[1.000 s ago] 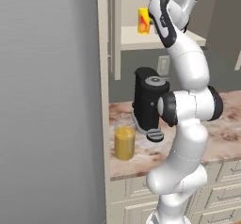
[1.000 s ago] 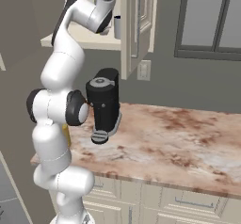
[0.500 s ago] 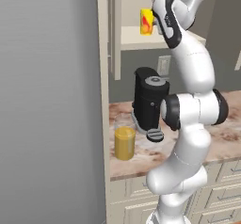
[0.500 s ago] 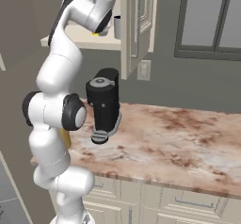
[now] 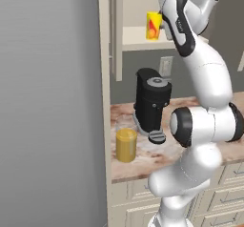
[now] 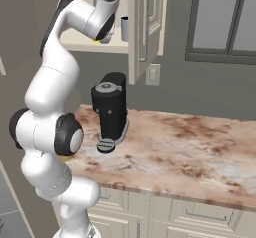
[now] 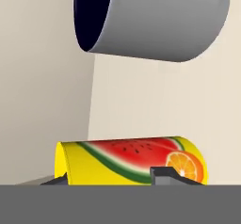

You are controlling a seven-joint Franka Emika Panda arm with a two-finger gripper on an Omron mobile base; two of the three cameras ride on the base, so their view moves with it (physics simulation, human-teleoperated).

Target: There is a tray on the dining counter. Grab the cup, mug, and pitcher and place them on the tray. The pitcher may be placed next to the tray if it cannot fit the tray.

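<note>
The white arm reached up into an open wall cabinet [image 5: 114, 30], its hand carrying the small yellow tumbler with a fruit picture on its side [image 5: 153, 25], held upright. In the hand view this cup [image 7: 132, 161] lay across the lower part of the picture, showing a watermelon slice and an orange slice, with the two-finger gripper [image 7: 113, 180] right at it: one dark fingertip [image 7: 164, 175] overlapped the cup's printed side and another dark tip showed near its rim. The fingers were holding the cup.

Beyond the cup on the shelf sat the grey mug with a dark inside [image 7: 150, 18], apart from the cup; the right base view showed it [image 6: 124, 29] near the cabinet door.

Below, on the marbled beige and reddish-brown stone counter over white cabinets [image 6: 190, 152], a black coffee machine [image 5: 151, 102] stood upright, and just beside it, near the wall end of the counter, stood the clear glass pitcher with yellow-orange liquid [image 5: 126, 140].
</note>
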